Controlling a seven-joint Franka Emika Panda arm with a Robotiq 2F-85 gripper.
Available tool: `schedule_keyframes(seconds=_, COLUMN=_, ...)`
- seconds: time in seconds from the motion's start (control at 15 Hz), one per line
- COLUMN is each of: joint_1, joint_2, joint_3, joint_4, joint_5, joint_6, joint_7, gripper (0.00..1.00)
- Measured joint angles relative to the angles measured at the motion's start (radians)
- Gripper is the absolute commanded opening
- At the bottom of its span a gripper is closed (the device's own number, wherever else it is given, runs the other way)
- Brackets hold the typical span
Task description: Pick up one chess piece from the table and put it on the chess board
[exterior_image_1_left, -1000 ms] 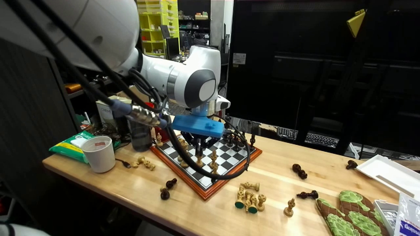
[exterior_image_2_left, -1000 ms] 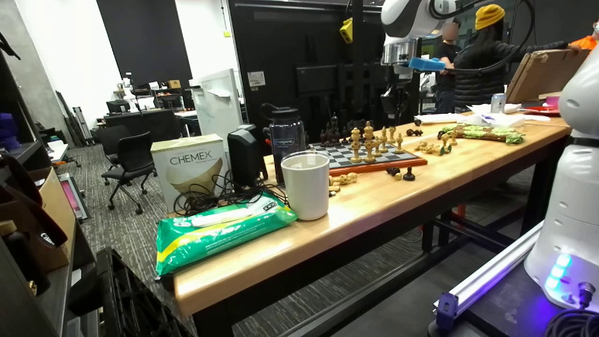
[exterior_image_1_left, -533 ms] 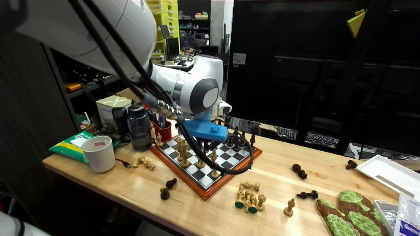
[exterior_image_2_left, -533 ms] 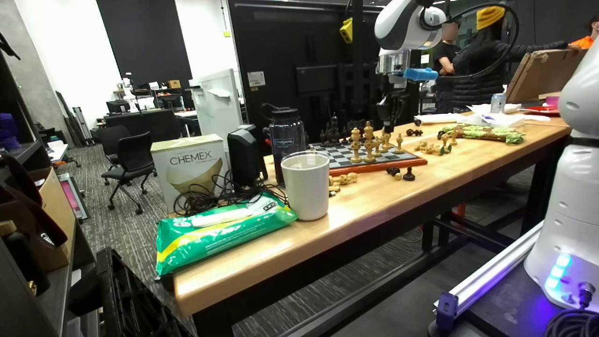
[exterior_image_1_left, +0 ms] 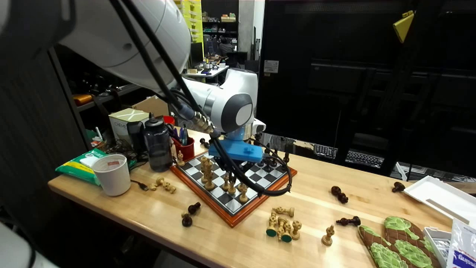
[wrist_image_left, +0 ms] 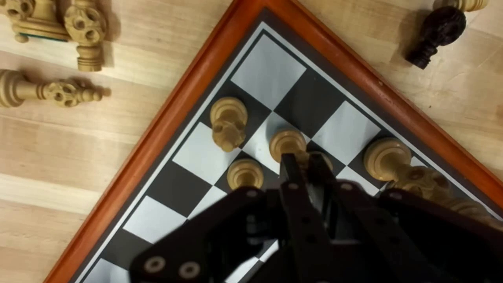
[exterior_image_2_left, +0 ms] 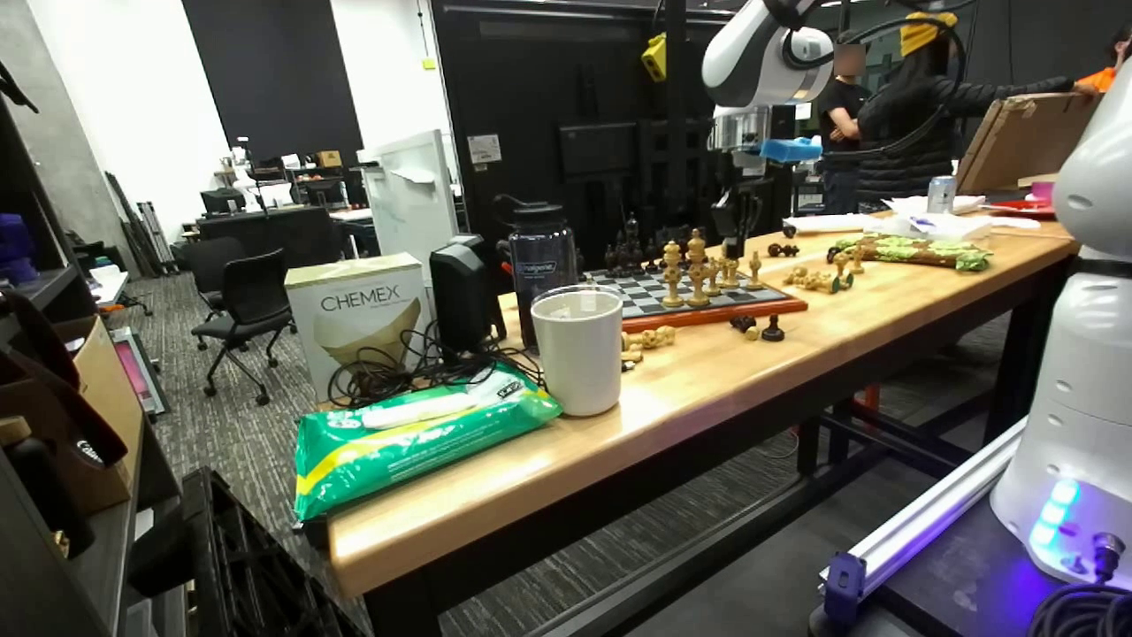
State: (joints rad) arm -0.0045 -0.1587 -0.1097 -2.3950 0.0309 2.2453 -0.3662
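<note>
Pale chess piece (wrist_image_left: 286,143) seen upright: head up, base down, long axis close to vertical. Upper end is clasped by the gripper (wrist_image_left: 302,159), jaws drawn in on it. In the wrist view the axis is foreshortened, slanted from base toward gripper. Chess board (wrist_image_left: 168,112) seen beneath the gripper; piece's base over a white square, contact cannot be told. Near the gripper, another light piece (wrist_image_left: 228,124) upright. Well apart from it, a dark piece (exterior_image_1_left: 348,221) laid sideways on the desk (exterior_image_1_left: 308,186).
</note>
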Motion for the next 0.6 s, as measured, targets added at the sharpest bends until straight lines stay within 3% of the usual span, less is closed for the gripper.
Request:
schedule_keyframes(seconds=0.07, joint_1=-0.002, joint_2=0.004, joint_3=0.000, joint_4=0.001, joint_5=0.000, joint_6=0.001, joint_7=-0.004, gripper=0.03)
schedule_keyframes(seconds=0.13, joint_1=-0.003, joint_2=0.009, joint_3=-0.001, joint_4=0.003, joint_5=0.000, joint_6=0.003, joint_7=-0.008, gripper=0.30)
schedule_keyframes(seconds=0.6, joint_1=-0.008, joint_2=0.013, joint_3=-0.001, joint_4=0.006, joint_5=0.010, joint_6=0.009, joint_7=-0.020, gripper=0.72)
